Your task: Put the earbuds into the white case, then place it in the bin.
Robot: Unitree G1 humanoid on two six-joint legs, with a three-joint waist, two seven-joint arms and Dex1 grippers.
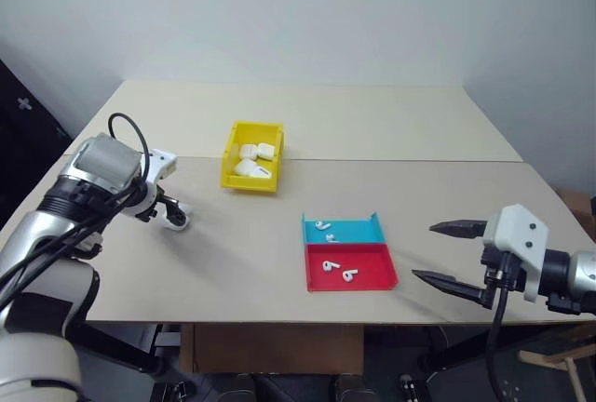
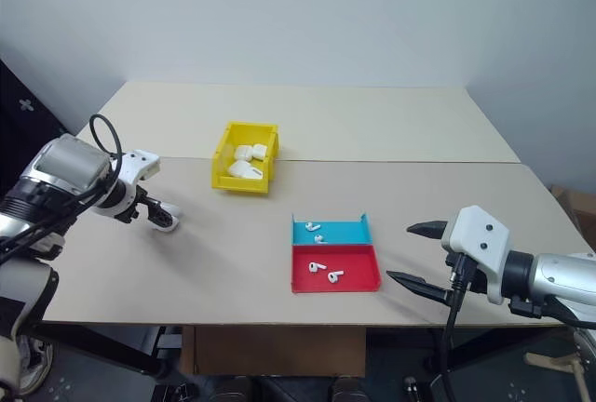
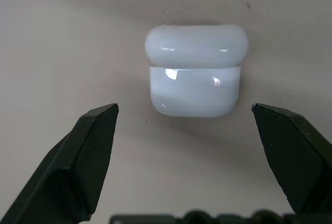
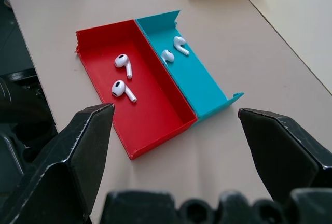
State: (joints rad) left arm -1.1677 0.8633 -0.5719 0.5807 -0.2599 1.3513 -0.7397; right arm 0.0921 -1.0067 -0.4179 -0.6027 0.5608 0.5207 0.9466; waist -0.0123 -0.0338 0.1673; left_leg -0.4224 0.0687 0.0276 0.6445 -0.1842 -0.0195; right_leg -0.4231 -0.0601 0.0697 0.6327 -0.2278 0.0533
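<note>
The right claw [image 1: 445, 253] waits spread beside the red tray [image 1: 351, 267]; the left claw [image 3: 187, 146] straddles the white case [image 3: 195, 70], spread to grasp

Head pair: high, looking forward and down over the whole table [image 1: 419, 197]; both eyes share the yellow bin [image 1: 252, 156] and the two trays.
Left wrist: looks steeply down, close on a white case [image 3: 195, 71] lying on the tabletop.
Right wrist: slanting, farther off; takes in red tray [image 4: 136, 85], blue tray [image 4: 193, 68], also seen from head.
</note>
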